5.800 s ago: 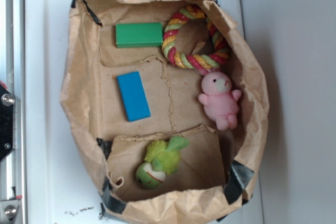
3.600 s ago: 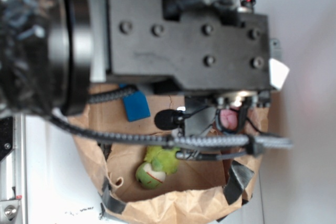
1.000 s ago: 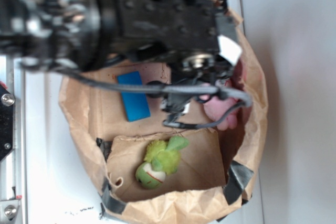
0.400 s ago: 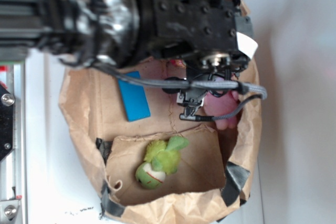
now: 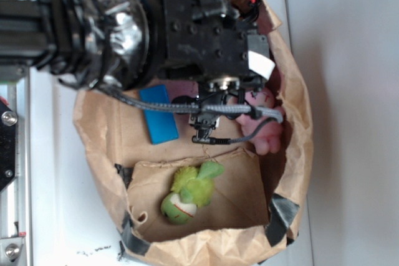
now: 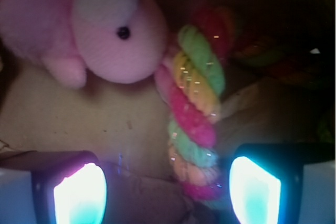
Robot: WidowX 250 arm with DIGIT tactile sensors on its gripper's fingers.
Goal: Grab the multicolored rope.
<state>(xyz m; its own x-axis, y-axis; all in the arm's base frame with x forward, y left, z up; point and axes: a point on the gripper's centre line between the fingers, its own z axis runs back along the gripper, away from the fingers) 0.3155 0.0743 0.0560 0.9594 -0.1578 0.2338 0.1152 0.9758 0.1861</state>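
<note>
Now the gripper (image 6: 167, 192) is spread wide, its 2 fingers (image 6: 79, 195) flanking the multicolored rope (image 6: 197, 124) beside the pink plush (image 6: 105, 30).

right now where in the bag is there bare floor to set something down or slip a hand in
Bare paper floor shows between the blue block and the green fuzzy toy, and on the flap right of that toy up to the bag wall. The top is crowded: the gripper hangs open over the multicolored rope, which touches the pink plush.

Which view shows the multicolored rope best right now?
The wrist view: the multicolored rope runs close-up between the open gripper fingers, next to the pink plush. In the exterior view the arm hides the rope completely.
</note>
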